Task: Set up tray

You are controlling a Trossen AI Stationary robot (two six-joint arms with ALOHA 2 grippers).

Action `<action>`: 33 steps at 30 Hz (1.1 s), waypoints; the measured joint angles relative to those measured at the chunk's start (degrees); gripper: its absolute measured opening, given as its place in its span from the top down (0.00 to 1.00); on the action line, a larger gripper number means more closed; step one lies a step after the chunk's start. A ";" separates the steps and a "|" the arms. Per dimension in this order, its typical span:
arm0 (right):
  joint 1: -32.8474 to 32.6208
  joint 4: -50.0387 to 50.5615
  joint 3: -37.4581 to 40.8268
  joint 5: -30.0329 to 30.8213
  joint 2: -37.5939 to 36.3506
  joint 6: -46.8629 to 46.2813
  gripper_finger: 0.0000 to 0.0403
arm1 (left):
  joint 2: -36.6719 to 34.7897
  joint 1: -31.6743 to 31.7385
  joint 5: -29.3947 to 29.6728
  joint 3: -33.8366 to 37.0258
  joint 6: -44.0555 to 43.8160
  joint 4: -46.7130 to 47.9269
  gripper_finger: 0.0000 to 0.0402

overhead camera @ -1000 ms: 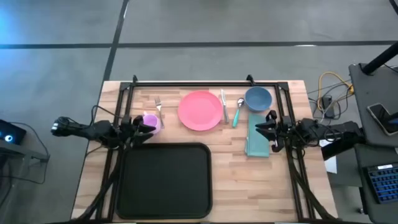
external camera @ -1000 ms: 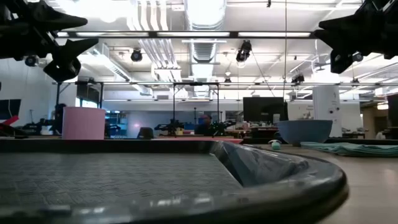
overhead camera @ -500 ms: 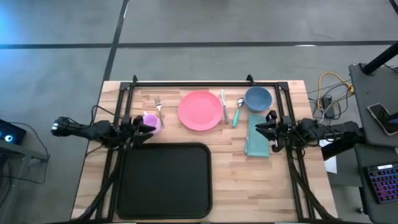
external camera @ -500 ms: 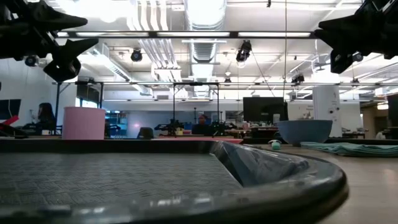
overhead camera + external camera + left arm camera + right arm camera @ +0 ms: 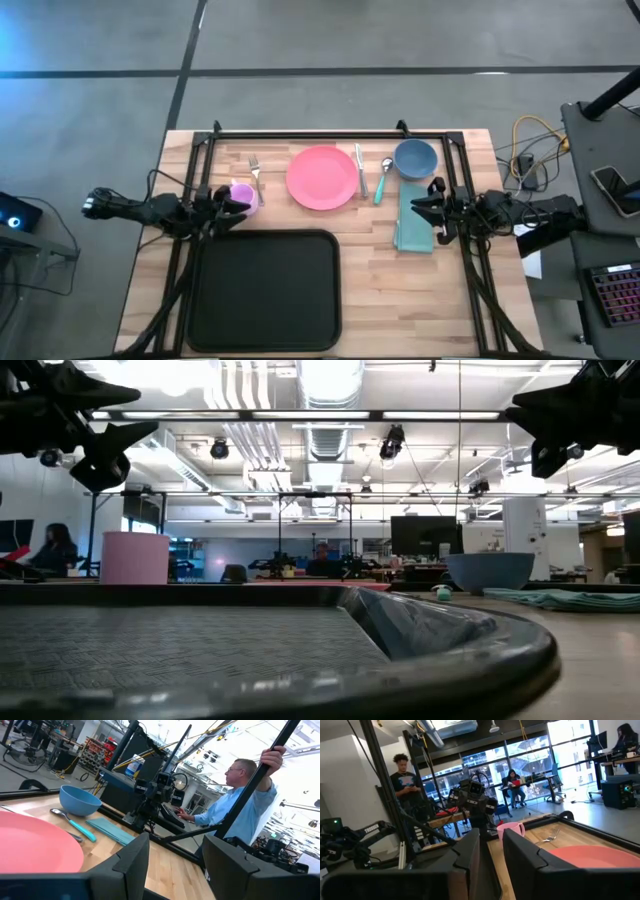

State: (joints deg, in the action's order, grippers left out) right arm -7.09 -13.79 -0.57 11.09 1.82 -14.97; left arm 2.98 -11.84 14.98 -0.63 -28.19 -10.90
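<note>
The black tray (image 5: 265,290) lies flat at the table's near edge, left of centre; its rim (image 5: 400,630) fills the low view. Along the far side sit a pink cup (image 5: 243,195), a fork (image 5: 257,172), a pink plate (image 5: 321,178), a knife (image 5: 360,168), a teal-handled spoon (image 5: 383,180) and a blue bowl (image 5: 415,158). A folded teal napkin (image 5: 411,222) lies near the bowl. My left gripper (image 5: 236,202) hovers open beside the cup, above the table (image 5: 125,415). My right gripper (image 5: 424,208) hovers open over the napkin's right edge (image 5: 525,415).
A black metal frame (image 5: 310,133) runs along the table's far edge and down both sides. A person in a light blue shirt (image 5: 235,805) stands beyond the table's right side with a hand on a frame pole. Bare wood (image 5: 400,300) lies right of the tray.
</note>
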 joint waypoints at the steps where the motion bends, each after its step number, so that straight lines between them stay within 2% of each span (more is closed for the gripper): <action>1: 0.00 -0.01 -0.01 0.02 0.00 0.01 0.82 | 0.00 0.00 -0.01 -0.02 0.00 0.00 0.59; 20: 0.00 0.00 0.00 0.01 -0.02 0.00 0.79 | 0.00 0.00 -0.02 -0.02 -0.01 0.02 0.59; 33: 0.00 -0.01 0.01 0.02 -0.02 0.01 0.83 | 0.00 0.00 0.00 0.00 0.00 0.00 0.59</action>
State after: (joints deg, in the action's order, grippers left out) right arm -7.09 -13.80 -0.56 11.11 1.80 -14.97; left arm 2.98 -11.84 14.98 -0.62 -28.19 -10.90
